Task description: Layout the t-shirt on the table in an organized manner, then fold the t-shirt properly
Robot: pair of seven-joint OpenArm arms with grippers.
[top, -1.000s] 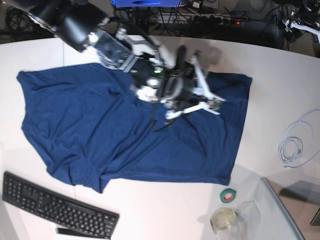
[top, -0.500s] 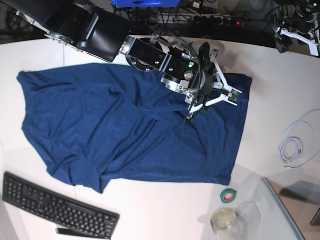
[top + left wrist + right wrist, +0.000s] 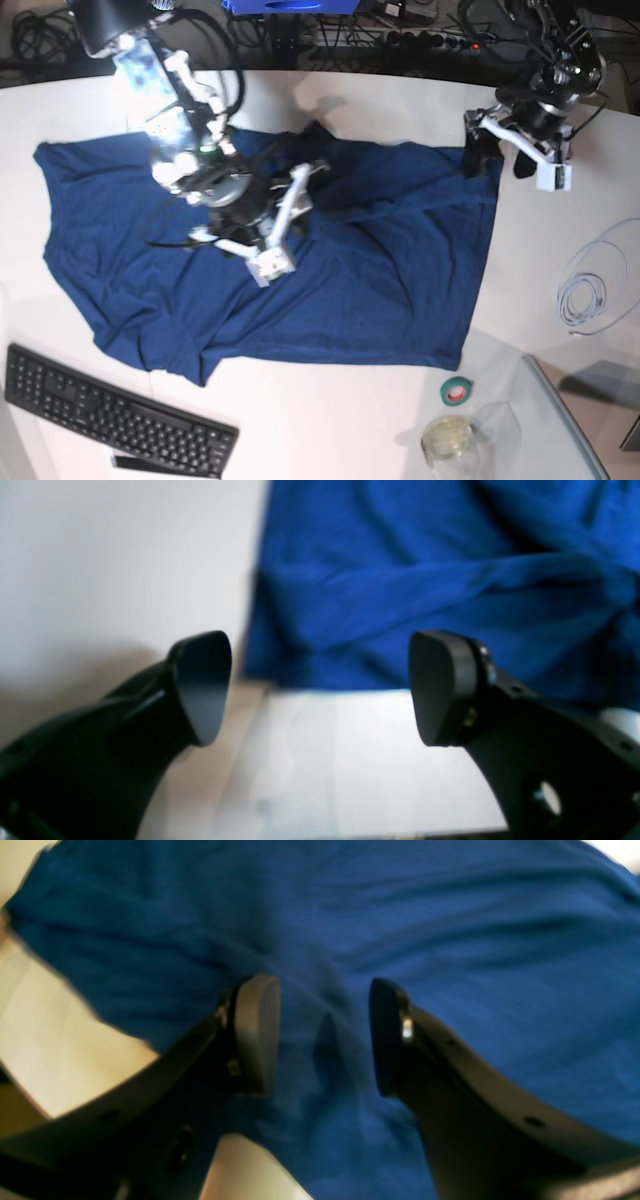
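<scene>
The navy t-shirt (image 3: 380,290) lies spread and creased across the white table (image 3: 330,420). My right gripper (image 3: 265,225) hovers over the shirt's upper middle. In the right wrist view its jaws (image 3: 320,1037) stand open, with a small crease of the t-shirt (image 3: 475,940) below the gap and nothing pinched. My left gripper (image 3: 497,158) sits at the shirt's top right corner. The left wrist view shows it (image 3: 320,687) wide open and empty, over the edge of the t-shirt (image 3: 425,580).
A black keyboard (image 3: 110,420) lies at the front left. A green tape roll (image 3: 456,392) and a clear cup (image 3: 450,440) stand at the front right, beside a clear panel (image 3: 560,420). A coiled white cable (image 3: 590,290) rests at the right edge.
My right arm has swung left, from the shirt's upper right to its upper middle. My left gripper has come across from the far right corner to the shirt's top right corner.
</scene>
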